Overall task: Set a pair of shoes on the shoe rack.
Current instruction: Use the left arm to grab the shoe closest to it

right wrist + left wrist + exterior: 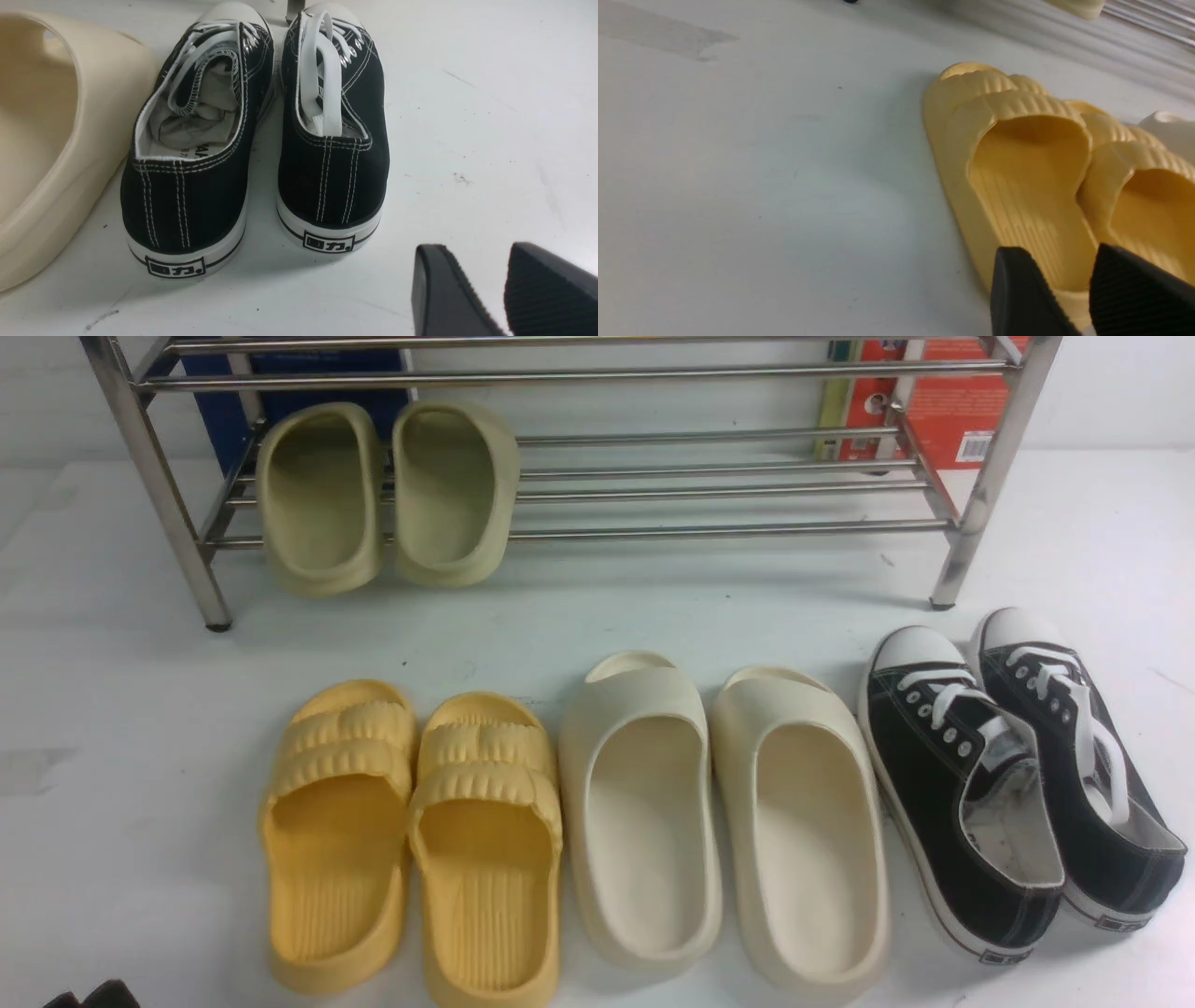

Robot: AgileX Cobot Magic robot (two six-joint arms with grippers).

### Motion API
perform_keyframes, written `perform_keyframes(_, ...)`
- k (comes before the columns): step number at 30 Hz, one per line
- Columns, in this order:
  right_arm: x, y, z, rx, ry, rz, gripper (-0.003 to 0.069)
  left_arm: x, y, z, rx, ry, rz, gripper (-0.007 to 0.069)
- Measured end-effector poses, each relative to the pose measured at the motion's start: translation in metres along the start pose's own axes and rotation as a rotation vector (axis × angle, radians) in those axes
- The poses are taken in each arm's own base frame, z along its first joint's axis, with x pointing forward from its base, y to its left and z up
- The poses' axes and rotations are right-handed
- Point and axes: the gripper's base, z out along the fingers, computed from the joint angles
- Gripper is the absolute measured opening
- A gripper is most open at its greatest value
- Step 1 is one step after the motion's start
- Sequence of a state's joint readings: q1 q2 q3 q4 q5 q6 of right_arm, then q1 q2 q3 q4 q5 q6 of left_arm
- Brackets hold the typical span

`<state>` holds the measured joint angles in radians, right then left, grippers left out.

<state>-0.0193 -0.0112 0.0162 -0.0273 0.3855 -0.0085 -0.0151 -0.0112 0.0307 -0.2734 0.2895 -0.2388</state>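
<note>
Approach step, nothing grasped. Left gripper [1059,261] hangs open left of the yellow slides [411,831]; right gripper [476,252] is open behind the sneakers [1018,784]. The 2 cream slides [794,821] lie on the table between those pairs. Likely next: both arms swing inward. Neighbours crowd the outer edges; the shoe rack [709,476] has room right of the greenish slides [387,495].

Shoe rack [653,377] — shiny polished steel bars; pair of shoes [738,784] — smooth matt foam; sneakers [1013,803] black canvas.
</note>
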Motion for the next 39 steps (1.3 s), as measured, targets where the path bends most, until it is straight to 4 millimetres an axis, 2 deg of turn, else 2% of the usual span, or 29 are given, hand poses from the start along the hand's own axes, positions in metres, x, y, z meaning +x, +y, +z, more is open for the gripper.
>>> perform_keyframes(5,0.0,0.0,0.0,0.0,0.0,0.0,0.0246,-0.001,-0.001,0.0,0.012,-0.007,-0.034,0.0242)
perform_keyframes(12,0.0,0.0,0.0,0.0,0.0,0.0,0.0246,-0.012,-0.008,-0.001,0.119,-0.113,-0.396,0.0242)
perform_keyframes(15,0.0,0.0,0.0,0.0,0.0,0.0,0.0246,-0.02,-0.008,-0.002,0.131,-0.197,-0.447,0.0239)
perform_keyframes(18,0.0,0.0,0.0,0.0,0.0,0.0,0.0246,-0.023,-0.007,-0.003,0.132,-0.232,-0.454,0.0215)
perform_keyframes(19,0.0,0.0,0.0,0.0,0.0,0.0,0.0246,-0.022,-0.007,-0.003,0.133,-0.221,-0.453,0.0171)
perform_keyframes(20,0.0,0.0,0.0,0.0,0.0,0.0,0.0246,-0.023,-0.009,-0.004,0.14,-0.204,-0.445,0.0141)
perform_keyframes(21,0.0,0.0,0.0,0.0,0.0,0.0,0.0246,-0.026,-0.014,-0.006,0.155,-0.18,-0.428,0.0078)
perform_keyframes(22,0.0,0.0,0.0,0.0,0.0,0.0,0.0246,-0.028,-0.017,-0.007,0.163,-0.175,-0.42,0.0069)
perform_keyframes(23,0.0,0.0,0.0,0.0,0.0,0.0,0.0246,-0.036,-0.025,-0.011,0.185,-0.148,-0.378,0.0001)
perform_keyframes(24,0.0,0.0,0.0,0.0,0.0,0.0,0.0246,-0.042,-0.031,-0.014,0.195,-0.129,-0.347,-0.0013)
perform_keyframes(27,0.0,0.0,0.0,0.0,0.0,0.0,0.0246,-0.058,-0.048,-0.017,0.207,-0.045,-0.253,-0.0013)
perform_keyframes(28,0.0,0.0,0.0,0.0,0.0,0.0,0.0246,-0.071,-0.061,-0.015,0.2,0.075,-0.169,-0.0013)
perform_keyframes(29,0.0,0.0,0.0,0.0,0.0,0.0,0.0246,-0.071,-0.061,-0.013,0.193,0.084,-0.163,-0.0013)
perform_keyframes(31,0.0,0.0,0.0,0.0,0.0,0.0,0.0246,-0.086,-0.077,-0.006,0.193,0.246,-0.051,-0.0013)
perform_keyframes(33,0.0,0.0,0.0,0.0,0.0,0.0,0.0246,-0.093,-0.085,0.001,0.213,0.328,0.044,-0.0013)
perform_keyframes(39,0.0,0.0,0.0,0.0,0.0,0.0,0.0246,-0.096,-0.112,0.024,0.293,0.585,0.272,-0.0013)
